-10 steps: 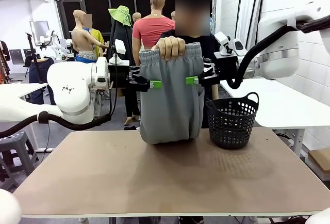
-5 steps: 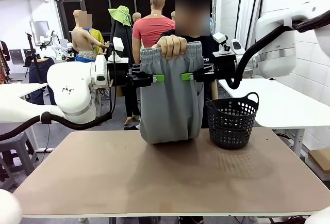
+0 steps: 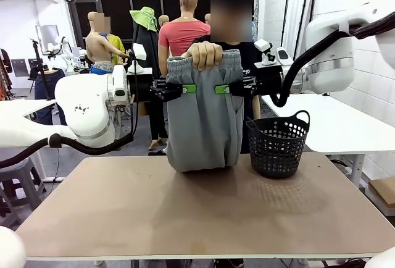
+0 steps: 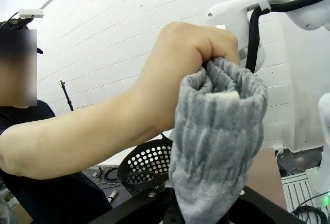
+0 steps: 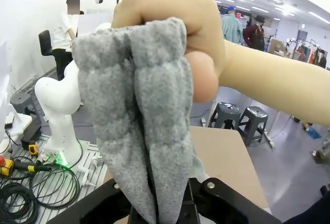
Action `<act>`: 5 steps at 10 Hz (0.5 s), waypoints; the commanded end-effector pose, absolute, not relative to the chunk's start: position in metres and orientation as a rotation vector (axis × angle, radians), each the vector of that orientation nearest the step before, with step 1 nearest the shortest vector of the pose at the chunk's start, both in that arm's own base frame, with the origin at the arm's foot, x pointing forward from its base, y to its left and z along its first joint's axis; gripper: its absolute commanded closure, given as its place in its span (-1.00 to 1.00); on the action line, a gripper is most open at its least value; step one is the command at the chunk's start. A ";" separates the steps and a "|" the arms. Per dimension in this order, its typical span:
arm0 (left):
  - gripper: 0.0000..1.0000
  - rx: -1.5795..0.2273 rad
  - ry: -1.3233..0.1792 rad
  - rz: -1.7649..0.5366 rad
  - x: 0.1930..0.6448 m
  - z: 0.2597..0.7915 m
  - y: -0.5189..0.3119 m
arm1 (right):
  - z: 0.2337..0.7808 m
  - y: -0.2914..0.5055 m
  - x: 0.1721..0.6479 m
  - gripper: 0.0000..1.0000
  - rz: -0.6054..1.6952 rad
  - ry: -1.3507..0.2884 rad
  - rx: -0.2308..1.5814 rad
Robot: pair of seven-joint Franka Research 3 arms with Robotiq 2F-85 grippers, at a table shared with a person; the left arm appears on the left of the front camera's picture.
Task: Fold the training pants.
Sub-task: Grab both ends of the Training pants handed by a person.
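Note:
The light grey training pants point(image 3: 203, 126) hang upright over the far side of the table, with their lower end resting on it. A person's hand point(image 3: 204, 55) bunches the gathered waistband at the top. My left gripper point(image 3: 188, 88) is shut on the pants' left edge just below the waistband. From the other side, my right gripper point(image 3: 222, 89) is shut on the right edge at the same height. In the left wrist view the pants point(image 4: 216, 146) rise from between my fingers up into the hand point(image 4: 191, 53). The right wrist view shows the pants point(image 5: 139, 105) pinched the same way under the hand point(image 5: 170, 17).
A black mesh basket point(image 3: 276, 144) stands on the table right of the pants, also seen as the basket point(image 4: 147, 162) in the left wrist view. The brown table point(image 3: 203, 218) is bare in front. The person stands behind the pants at the far edge.
Both grippers moved inward from beside the pants and closed on the fabric, drawing the sides in. The person's hand has kept its hold on the waistband.

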State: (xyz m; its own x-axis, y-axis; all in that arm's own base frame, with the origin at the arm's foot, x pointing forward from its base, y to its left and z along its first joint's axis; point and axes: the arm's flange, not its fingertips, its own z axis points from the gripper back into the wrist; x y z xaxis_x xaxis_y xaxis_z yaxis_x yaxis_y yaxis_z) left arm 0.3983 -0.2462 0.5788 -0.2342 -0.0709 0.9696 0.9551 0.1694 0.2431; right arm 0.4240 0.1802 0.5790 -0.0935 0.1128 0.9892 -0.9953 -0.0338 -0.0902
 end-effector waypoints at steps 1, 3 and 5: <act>1.00 -0.846 -1.416 -1.251 0.395 0.578 -0.247 | 0.582 0.186 0.427 1.00 1.370 -1.143 1.063; 1.00 -0.862 -1.390 -1.292 0.398 0.575 -0.248 | 0.584 0.194 0.428 1.00 1.437 -1.108 1.013; 1.00 -0.882 -1.424 -1.272 0.399 0.578 -0.245 | 0.577 0.183 0.423 1.00 1.367 -1.160 1.083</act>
